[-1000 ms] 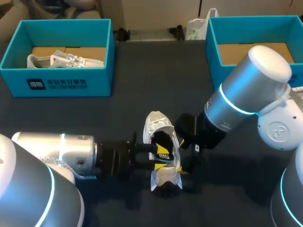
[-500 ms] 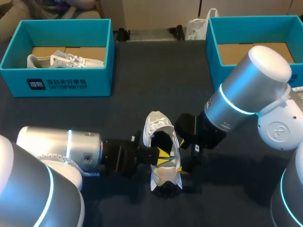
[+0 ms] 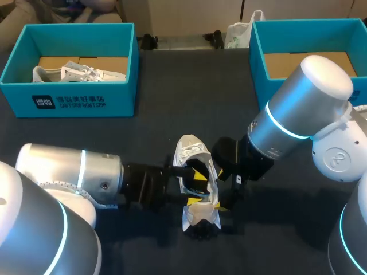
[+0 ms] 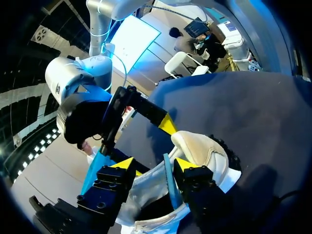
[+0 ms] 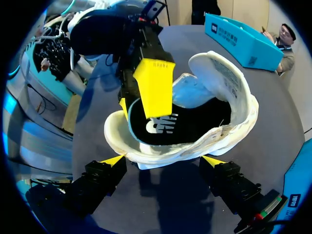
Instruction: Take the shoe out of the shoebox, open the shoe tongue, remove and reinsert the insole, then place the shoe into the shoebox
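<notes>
Our left gripper is spread: one finger is inside the white shoe above its black insole, and the other is also inside the shoe, at the heel. Our right gripper, also spread, stands beside the shoe's opposite side. The shoe lies on the table, well apart from our left shoebox.

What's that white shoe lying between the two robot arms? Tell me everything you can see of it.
The white shoe looks like soft fabric with padded edges and thin teal trim inside the rim. It lies mid-way across the dark table, its mouth facing up and spread wide, so the black insole with a white mark shows. The left end effector is partly inside the mouth. The right end effector, open, sits beside the shoe, contact unclear.
</notes>
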You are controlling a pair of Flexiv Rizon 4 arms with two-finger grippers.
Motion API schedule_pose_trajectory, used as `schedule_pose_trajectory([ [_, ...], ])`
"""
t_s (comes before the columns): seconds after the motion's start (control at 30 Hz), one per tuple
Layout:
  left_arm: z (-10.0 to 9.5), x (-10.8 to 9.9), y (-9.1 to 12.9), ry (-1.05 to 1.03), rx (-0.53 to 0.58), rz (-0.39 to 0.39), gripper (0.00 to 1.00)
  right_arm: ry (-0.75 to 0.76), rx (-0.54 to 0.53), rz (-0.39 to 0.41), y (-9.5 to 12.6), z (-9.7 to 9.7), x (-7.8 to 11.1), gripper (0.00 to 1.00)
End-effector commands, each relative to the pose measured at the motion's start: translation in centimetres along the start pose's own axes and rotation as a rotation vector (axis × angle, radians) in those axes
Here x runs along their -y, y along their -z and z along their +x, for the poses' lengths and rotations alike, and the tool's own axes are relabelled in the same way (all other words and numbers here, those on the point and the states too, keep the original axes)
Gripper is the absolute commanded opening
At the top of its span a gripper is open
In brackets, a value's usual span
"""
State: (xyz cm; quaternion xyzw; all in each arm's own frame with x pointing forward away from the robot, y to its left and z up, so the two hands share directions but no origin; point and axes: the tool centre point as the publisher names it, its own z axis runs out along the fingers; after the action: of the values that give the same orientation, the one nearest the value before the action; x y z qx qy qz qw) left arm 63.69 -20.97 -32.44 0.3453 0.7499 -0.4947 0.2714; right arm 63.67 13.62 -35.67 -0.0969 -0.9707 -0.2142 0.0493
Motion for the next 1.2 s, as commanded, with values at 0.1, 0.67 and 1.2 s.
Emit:
schedule_pose_trajectory([
  [0.1,-0.4,0.6,1.1,-0.013,-0.029,-0.025,0.51,0.002,0.0,-0.003,0.2,-0.1,0.3,1.0],
  [0.67,-1.2,0.4,5.3,-0.044,-0.222,-0.069,0.49,0.042,-0.031,-0.012,5.9,-0.7,6.0,1.0],
  [1.2,-3.5,0.3,9.2,-0.144,-0.503,-0.049,0.47,0.043,-0.043,-0.016,6.1,-0.8,6.4,1.0],
])
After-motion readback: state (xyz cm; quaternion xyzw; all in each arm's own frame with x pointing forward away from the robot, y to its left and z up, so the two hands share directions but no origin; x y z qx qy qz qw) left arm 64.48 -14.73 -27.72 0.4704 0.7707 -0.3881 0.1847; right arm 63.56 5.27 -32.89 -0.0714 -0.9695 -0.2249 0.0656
